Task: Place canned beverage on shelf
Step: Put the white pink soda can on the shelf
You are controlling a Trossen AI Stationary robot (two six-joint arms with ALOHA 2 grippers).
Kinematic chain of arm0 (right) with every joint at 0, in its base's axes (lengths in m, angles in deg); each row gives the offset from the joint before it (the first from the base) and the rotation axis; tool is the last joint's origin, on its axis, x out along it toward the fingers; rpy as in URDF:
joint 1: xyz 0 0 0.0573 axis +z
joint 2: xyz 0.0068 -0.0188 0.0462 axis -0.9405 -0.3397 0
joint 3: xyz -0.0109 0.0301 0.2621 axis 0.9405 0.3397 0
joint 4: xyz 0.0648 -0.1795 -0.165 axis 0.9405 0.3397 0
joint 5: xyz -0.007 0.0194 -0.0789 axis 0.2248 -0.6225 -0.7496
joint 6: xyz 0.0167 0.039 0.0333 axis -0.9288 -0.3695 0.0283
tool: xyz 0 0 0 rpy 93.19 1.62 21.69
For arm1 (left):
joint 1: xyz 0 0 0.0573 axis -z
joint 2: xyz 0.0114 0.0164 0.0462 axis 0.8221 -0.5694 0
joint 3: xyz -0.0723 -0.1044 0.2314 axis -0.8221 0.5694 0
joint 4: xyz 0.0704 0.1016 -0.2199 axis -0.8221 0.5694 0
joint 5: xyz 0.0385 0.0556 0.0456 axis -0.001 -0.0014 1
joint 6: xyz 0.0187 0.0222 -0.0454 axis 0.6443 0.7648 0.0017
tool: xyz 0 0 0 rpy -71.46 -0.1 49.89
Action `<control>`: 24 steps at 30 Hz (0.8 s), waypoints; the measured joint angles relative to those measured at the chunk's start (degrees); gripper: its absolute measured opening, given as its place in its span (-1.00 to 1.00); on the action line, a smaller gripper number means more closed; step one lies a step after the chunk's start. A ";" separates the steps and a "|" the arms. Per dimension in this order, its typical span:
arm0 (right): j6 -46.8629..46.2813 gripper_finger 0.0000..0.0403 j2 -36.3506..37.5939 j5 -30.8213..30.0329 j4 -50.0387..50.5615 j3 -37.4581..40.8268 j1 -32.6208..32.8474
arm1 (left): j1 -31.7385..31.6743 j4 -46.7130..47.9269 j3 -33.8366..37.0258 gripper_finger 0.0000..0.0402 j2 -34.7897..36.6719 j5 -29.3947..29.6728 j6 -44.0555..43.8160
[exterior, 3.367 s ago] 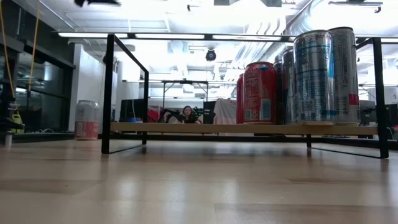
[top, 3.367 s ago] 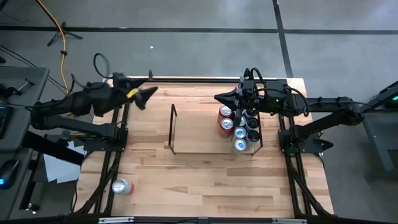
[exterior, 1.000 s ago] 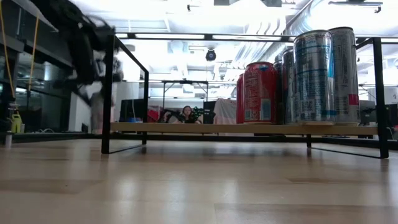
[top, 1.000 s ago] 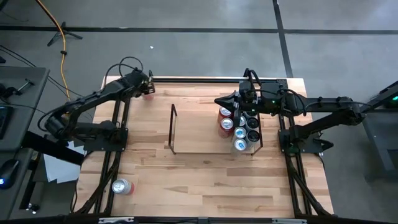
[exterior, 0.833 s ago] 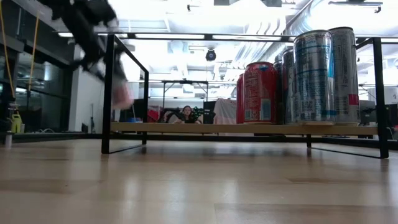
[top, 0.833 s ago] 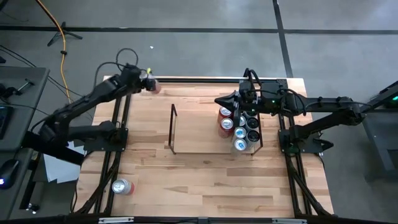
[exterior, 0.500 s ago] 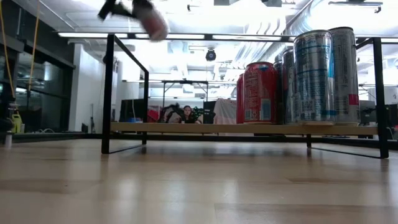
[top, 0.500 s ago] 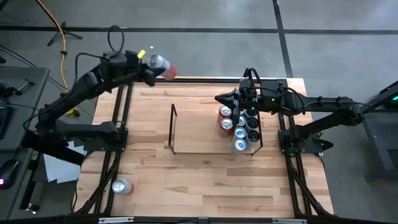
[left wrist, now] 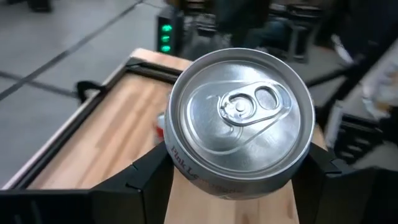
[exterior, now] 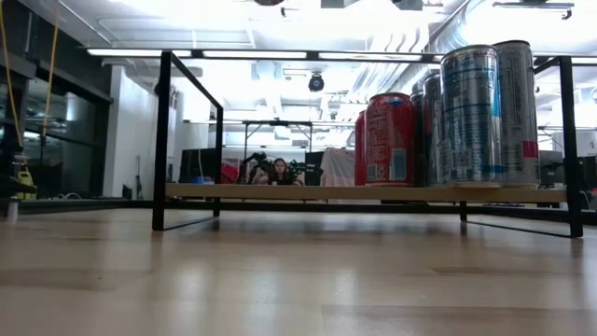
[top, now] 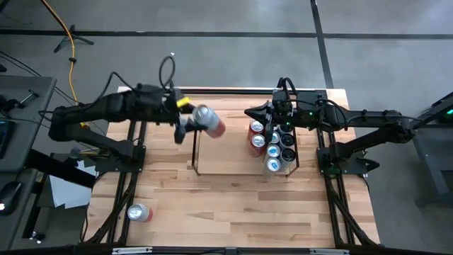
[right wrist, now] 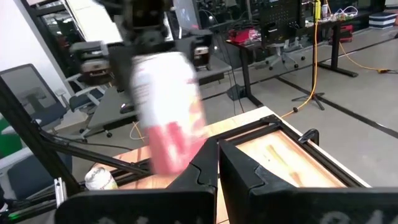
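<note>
While the wooden table (top: pixel 233 191) is seen from above, the shelf (top: pixel 197 149) of thin black rods is found in its middle, with a wooden board as its floor; its left part is bare and its right end is packed with standing cans. Two red cans (top: pixel 257 135) are lined up on the inner side there, and a few blue-and-silver cans (top: pixel 273 163) plus some dark-topped ones are set just beside them. In the low view the same row is shown at the right of the shelf (exterior: pixel 162 140), a red can (exterior: pixel 389 138) to the left of tall silver cans (exterior: pixel 470 114).

The left arm is stretched out over the shelf's left end. A pink-and-silver can (top: pixel 209 120) is clamped in the left gripper (top: pixel 190 122), lifted clear of the table and tipped on its side, hanging above the shelf's left frame. In the left wrist view its silver top with the pull tab (left wrist: pixel 241 121) is seen between the two dark fingers (left wrist: pixel 146 177), which are pressed against its sides.

The right gripper (top: pixel 249 112) is kept at the far right end of the shelf, just by the red cans, fingers pinched together on nothing.

One more can (top: pixel 139 212) is left standing upright near the table's near left corner.
</note>
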 joint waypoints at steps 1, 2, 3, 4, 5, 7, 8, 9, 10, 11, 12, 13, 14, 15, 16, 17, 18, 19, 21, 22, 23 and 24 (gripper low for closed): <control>0.03 -1.00 0.00 -0.01 -0.01 0.00 0.00 | 1.25 -0.60 -0.04 0.02 -0.56 0.12 0.44; 0.02 -1.00 0.00 0.00 -0.01 0.00 0.00 | 2.27 -0.76 -0.06 0.03 -1.27 0.53 0.83; 0.03 -1.00 0.00 0.01 -0.01 0.00 0.00 | 3.12 -0.62 -0.08 0.03 -2.02 0.93 1.39; 0.03 -1.00 0.00 0.01 -0.01 0.00 0.00 | 3.73 -0.42 -0.05 0.03 -2.78 1.33 1.67; 0.03 -1.00 0.00 -0.01 -0.01 0.00 0.00 | 4.17 -0.19 0.00 0.03 -3.50 1.96 1.93; 0.01 -1.00 0.00 -0.01 -0.03 0.00 0.00 | 4.39 -0.26 0.01 0.03 -4.71 2.99 2.04; 0.01 -1.00 0.00 -0.01 -0.03 0.00 0.00 | 4.37 -0.39 0.01 0.03 -5.14 3.34 2.01; 0.03 -1.00 0.00 -0.01 -0.03 0.00 0.00 | 4.37 -0.48 0.01 0.04 -5.51 3.62 2.04; 0.01 -1.00 0.00 -0.01 -0.03 0.00 0.00 | 4.35 -0.54 -0.01 0.04 -5.85 3.85 2.06; 0.02 -1.00 0.00 -0.01 -0.04 0.00 0.00 | 4.35 -0.52 -0.01 0.04 -6.21 3.99 2.06; 0.02 -1.00 0.00 -0.01 -0.03 0.00 0.00 | 4.35 -0.50 -0.01 0.04 -6.53 4.07 2.06; 0.03 -1.00 0.00 -0.02 -0.03 0.00 0.00 | 4.35 -0.44 -0.01 0.04 -6.77 4.04 2.06; 0.02 -1.00 0.00 -0.01 -0.03 0.00 0.00 | 4.35 -0.43 -0.01 0.04 -6.93 4.03 2.06; 0.01 -1.00 0.00 -0.01 -0.05 0.00 0.00 | 4.35 -0.47 -0.01 0.04 -6.97 4.02 2.06; 0.03 -1.00 0.00 -0.03 -0.03 0.00 0.00 | 4.35 -0.45 -0.01 0.04 -6.97 4.01 2.06; 0.01 -1.00 0.00 -0.02 -0.03 0.00 0.00 | 4.37 -0.49 -0.01 0.04 -6.94 4.04 2.06; 0.01 -1.00 0.00 -0.03 -0.05 0.00 0.00 | 4.37 -0.52 -0.01 0.04 -6.94 4.23 2.05; 0.01 -1.00 0.00 -0.01 -0.03 0.00 -0.02 | 4.37 -0.50 -0.01 0.04 -6.94 4.80 2.04; 0.01 -1.00 0.00 -0.03 -0.05 0.00 0.00 | 4.35 -0.43 -0.01 0.04 -6.94 6.21 1.97; 0.01 -1.00 0.00 -0.03 -0.05 0.00 0.00 | 4.35 -0.47 -0.01 0.04 -6.94 6.76 1.83; 0.01 -1.00 0.00 -0.03 -0.03 0.00 0.00 | 4.35 -0.43 -0.01 0.04 -6.94 7.06 1.65; 0.01 -1.00 0.00 -0.03 -0.03 0.00 0.00 | 4.33 -0.29 -0.01 0.04 -6.94 7.16 1.65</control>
